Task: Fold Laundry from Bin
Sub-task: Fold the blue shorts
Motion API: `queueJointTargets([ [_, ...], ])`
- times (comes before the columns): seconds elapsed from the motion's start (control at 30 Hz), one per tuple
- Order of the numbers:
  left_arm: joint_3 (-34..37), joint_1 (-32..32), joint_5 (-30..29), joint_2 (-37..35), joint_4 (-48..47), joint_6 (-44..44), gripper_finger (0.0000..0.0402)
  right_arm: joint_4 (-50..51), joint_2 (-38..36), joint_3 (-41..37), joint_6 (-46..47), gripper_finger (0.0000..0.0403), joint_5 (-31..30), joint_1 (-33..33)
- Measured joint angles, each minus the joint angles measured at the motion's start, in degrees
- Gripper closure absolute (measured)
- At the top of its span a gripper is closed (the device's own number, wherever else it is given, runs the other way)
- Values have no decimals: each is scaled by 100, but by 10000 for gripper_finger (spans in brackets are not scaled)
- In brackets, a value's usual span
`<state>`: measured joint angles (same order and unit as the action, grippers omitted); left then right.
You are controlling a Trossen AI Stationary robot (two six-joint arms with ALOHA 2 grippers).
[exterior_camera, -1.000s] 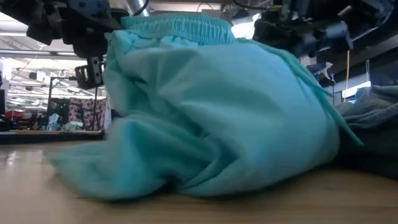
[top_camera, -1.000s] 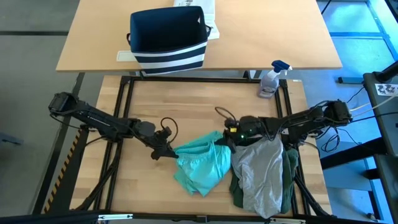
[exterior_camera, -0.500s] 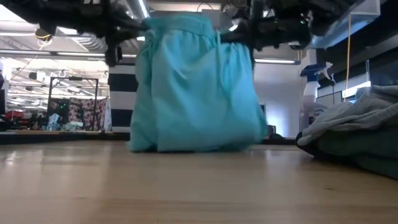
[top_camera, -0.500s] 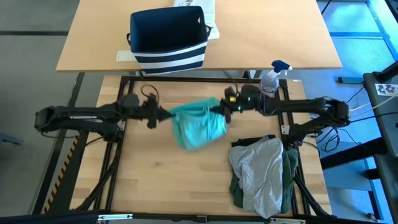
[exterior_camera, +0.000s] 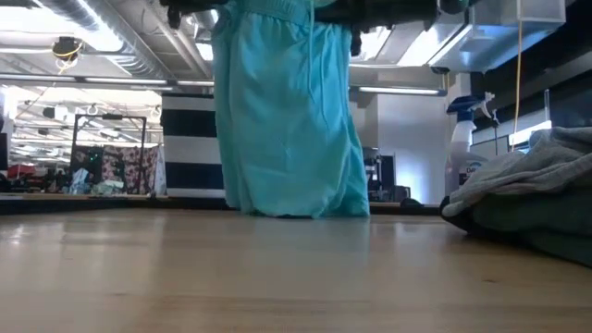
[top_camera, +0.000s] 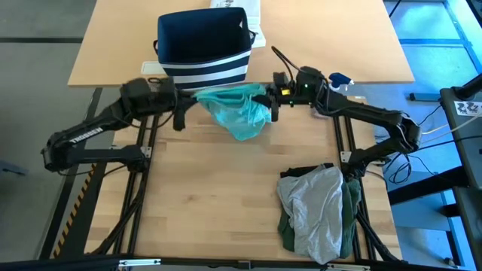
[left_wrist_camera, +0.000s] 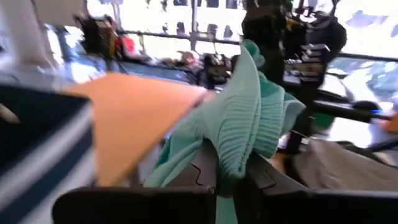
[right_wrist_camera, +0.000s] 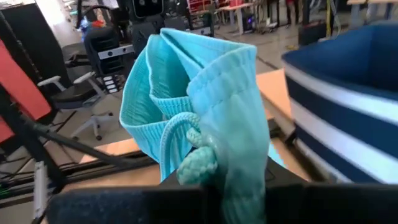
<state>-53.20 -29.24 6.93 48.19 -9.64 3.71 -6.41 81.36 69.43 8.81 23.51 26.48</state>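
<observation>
Teal-green garment [top_camera: 235, 108], lifted within the last second from beside the grey-and-green pile [top_camera: 316, 211] and now stretched by its waistband between left gripper [top_camera: 183, 110] and right gripper [top_camera: 272, 98], both clenched on it, just before the bin [top_camera: 203, 45]; flattening is presumably being prepared. Hem clearance above the table [exterior_camera: 296, 277] is shown only in the low view.

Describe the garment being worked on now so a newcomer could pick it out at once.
Start at the navy striped bin on the far table. Just in front of it, the teal-green garment hangs by its waistband between the left gripper and the right gripper, both shut on it. Unlike the grey-and-dark-green pile lying on the near table, it is lifted and bright teal.
</observation>
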Motion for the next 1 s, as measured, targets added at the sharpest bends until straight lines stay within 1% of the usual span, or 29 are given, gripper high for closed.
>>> queueJointTargets([
  [0.1,-454,-254,-33,191,-124,-412,387,7,179,308,-58,378,-63,28],
  [0.23,-956,-557,-12,421,-190,-709,387,30,368,787,-157,378,-145,152],
  [0.43,-1524,-789,-145,702,-79,-1307,387,85,578,1580,-208,378,-110,432],
  [0.6,-2018,-935,-142,949,-71,-1659,387,117,754,2035,-339,378,-13,610],
  [0.67,-2158,-984,-129,1051,-82,-1800,387,236,820,2189,-392,378,57,670],
  [0.8,-2279,-1065,-78,1194,-93,-2115,387,577,940,2375,-762,378,11,795],
  [1.0,-2283,-1090,-11,1283,-302,-2547,387,806,969,2402,-1218,378,7,885],
])
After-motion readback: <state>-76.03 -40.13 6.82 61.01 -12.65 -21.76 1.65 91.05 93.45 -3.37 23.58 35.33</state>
